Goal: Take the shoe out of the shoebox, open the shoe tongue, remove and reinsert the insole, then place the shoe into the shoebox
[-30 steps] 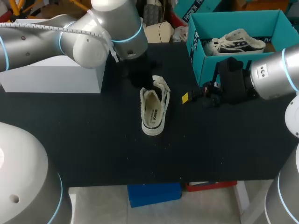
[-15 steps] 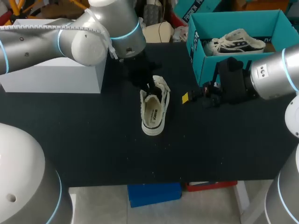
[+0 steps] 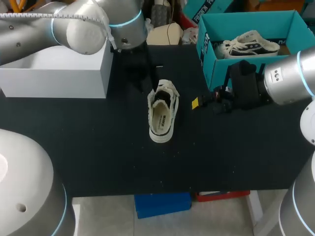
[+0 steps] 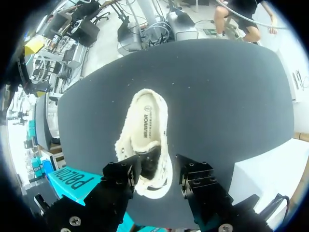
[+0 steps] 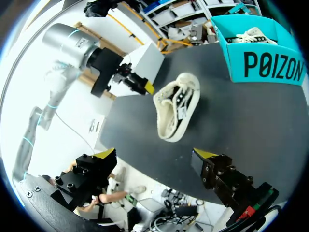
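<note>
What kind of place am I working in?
Probably a robot test bench, not a shop: a black table bearing one loose shoe, a teal shoebox holding a second shoe, a white box, with left arm and right arm over it.

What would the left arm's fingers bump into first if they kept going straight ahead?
Probably the white shoe: it lies straight ahead of the left gripper, with its near end between the open fingers. Depth is hard to judge.
</note>
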Motion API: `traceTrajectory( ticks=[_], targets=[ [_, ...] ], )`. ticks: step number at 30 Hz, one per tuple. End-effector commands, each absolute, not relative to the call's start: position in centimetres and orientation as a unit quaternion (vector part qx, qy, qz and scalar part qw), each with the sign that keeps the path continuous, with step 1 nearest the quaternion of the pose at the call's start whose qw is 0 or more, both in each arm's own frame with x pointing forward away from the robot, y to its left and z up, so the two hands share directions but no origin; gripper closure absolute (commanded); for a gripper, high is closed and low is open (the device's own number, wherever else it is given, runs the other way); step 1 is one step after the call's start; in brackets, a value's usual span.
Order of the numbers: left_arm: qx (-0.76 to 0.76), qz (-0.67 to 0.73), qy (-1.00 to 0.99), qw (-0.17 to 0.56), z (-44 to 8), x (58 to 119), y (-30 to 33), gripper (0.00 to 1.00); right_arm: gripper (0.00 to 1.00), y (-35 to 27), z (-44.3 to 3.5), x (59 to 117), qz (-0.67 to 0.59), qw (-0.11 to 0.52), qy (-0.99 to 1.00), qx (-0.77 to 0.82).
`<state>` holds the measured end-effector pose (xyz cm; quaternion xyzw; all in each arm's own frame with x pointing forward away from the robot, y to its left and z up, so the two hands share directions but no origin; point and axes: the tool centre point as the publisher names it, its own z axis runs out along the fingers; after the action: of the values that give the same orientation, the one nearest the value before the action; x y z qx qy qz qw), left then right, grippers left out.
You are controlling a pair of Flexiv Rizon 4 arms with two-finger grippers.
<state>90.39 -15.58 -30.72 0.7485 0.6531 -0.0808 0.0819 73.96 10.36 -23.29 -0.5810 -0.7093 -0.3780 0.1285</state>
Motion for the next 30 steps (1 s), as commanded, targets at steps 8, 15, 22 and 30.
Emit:
traceTrajectory(
  ticks=[8,15,22,30],
  targets=[
    [0.746,-0.059,0.660,0.060,-34.9,90.0,-15.3,0.56,0.00,10.4,-23.2,74.0,-0.377,0.128,-0.710,-0.582],
    [0.741,-0.049,0.668,0.048,-37.8,89.9,-14.6,0.56,0.00,10.4,-23.2,74.0,-0.377,0.128,-0.710,-0.582],
    [0.737,-0.040,0.673,0.048,-40.5,89.8,-14.9,0.56,0.00,10.4,-23.2,74.0,-0.377,0.128,-0.710,-0.582],
    [0.733,-0.036,0.677,0.053,-42.8,90.0,-15.4,0.58,0.00,10.4,-23.2,74.0,-0.377,0.128,-0.710,-0.582]
  ],
)
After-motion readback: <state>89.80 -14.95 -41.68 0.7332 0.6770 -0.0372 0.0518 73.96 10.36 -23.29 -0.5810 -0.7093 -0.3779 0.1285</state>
